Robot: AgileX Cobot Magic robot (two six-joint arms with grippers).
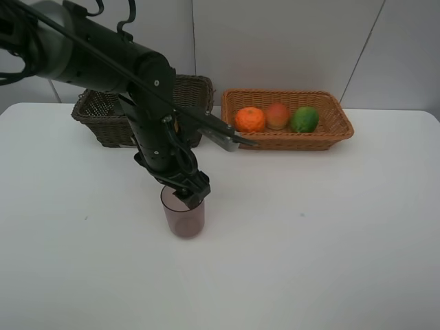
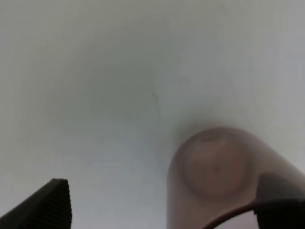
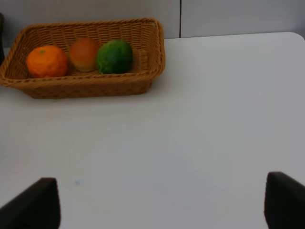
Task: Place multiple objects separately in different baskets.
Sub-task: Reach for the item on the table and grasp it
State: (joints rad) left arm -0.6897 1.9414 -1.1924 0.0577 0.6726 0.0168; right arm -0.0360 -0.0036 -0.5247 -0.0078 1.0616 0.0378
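Note:
The translucent mauve cup [image 1: 183, 217] stands upright on the white table [image 1: 309, 234]. My left gripper [image 1: 185, 193] hangs right over its rim and is open. In the left wrist view the cup [image 2: 214, 167] sits by one finger [image 2: 281, 191], and the other finger [image 2: 52, 205] is far off to its side; the left gripper [image 2: 162, 186] holds nothing. The light tan basket [image 1: 334, 125] holds the tangerine [image 1: 249, 119], the peach [image 1: 277, 115] and the green fruit [image 1: 304, 119]. The dark brown basket [image 1: 96, 113] is partly hidden by my arm. The pump bottle and the pink bottle are out of view. My right gripper [image 3: 162, 191] is open and empty.
My left arm crosses in front of the dark basket. In the right wrist view the tan basket [image 3: 150, 52] with the three fruits lies ahead across bare white table [image 3: 214, 119]. A grey wall stands behind the baskets.

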